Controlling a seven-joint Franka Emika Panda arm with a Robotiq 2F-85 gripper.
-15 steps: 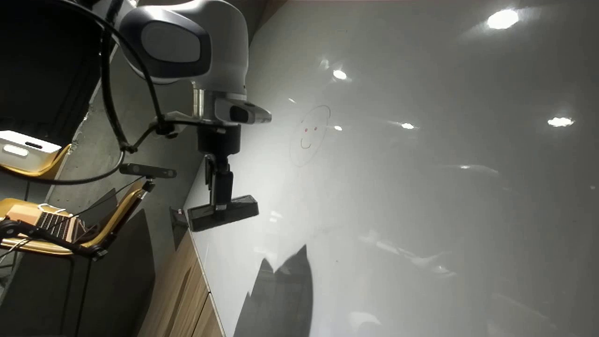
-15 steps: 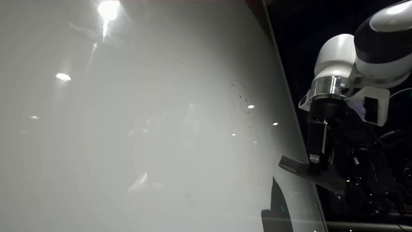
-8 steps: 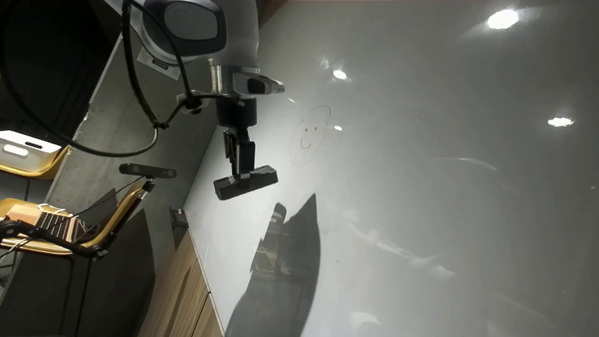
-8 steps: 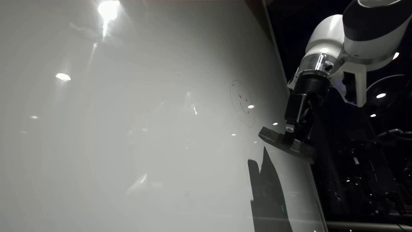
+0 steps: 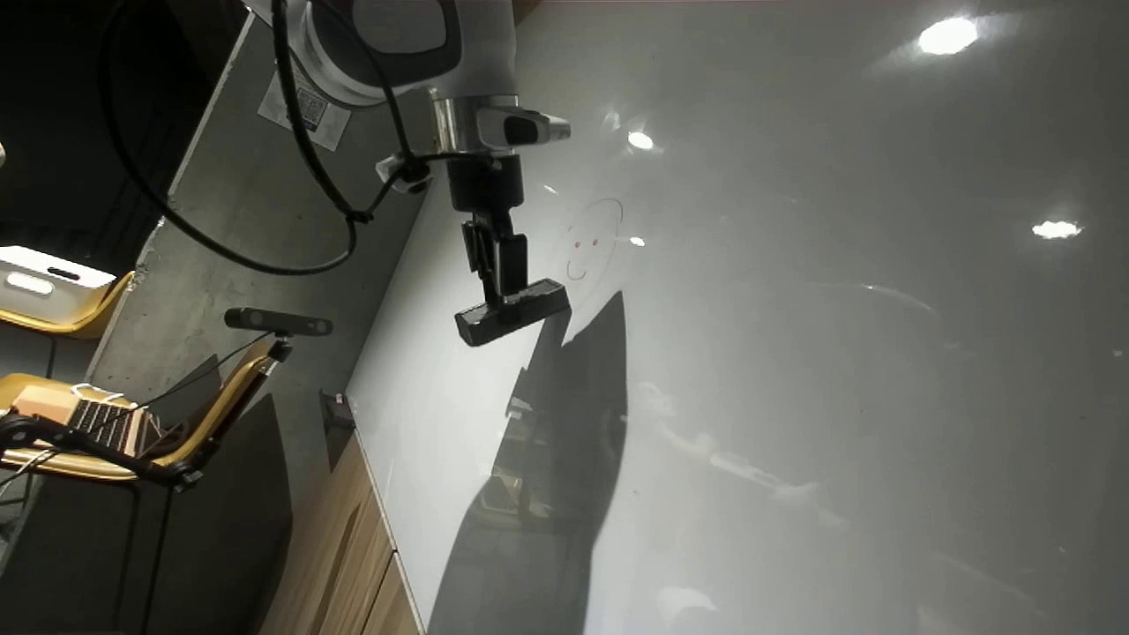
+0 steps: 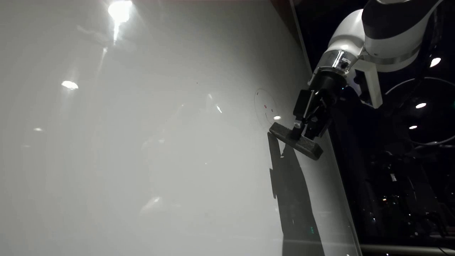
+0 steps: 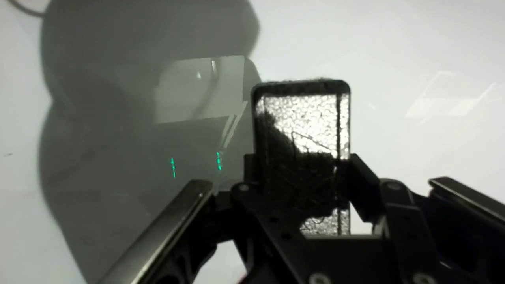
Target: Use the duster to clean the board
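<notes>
Can count one glossy white board (image 5: 882, 423), taking up most of the frame in both exterior views and the background of the wrist view. In an exterior view only, one grey wall (image 5: 229, 176) at the left and wood-grained panelling (image 5: 326, 538) at the lower left. One arm (image 6: 387, 48), at the top of the frame in both exterior views, with one long shadow (image 6: 295, 192) on the board below. Two yellow chairs (image 5: 101, 309) at the left edge in an exterior view, seen there alone, with one white box (image 5: 79, 300) on the upper and one laptop (image 5: 79, 419) on the lower. One gripper (image 7: 303, 169), clamped about the duster (image 7: 302, 118), with jaws against both long sides in the wrist view and a glittering, speckled surface turned to that camera. Tilted duster (image 5: 520, 313) just left of mid-frame in an exterior view, duster (image 6: 300, 143) right of mid-frame in an exterior view; cannot tell whether touching the board or just off it. One drawn face (image 6: 265, 108), above mid-frame in both exterior views, lower end partly behind the duster. Two red dots (image 5: 577, 244) inside the face. Two green streaks (image 7: 219, 161) left of centre in the wrist view; one green mark (image 6: 312, 230), lower right, in an exterior view.
</notes>
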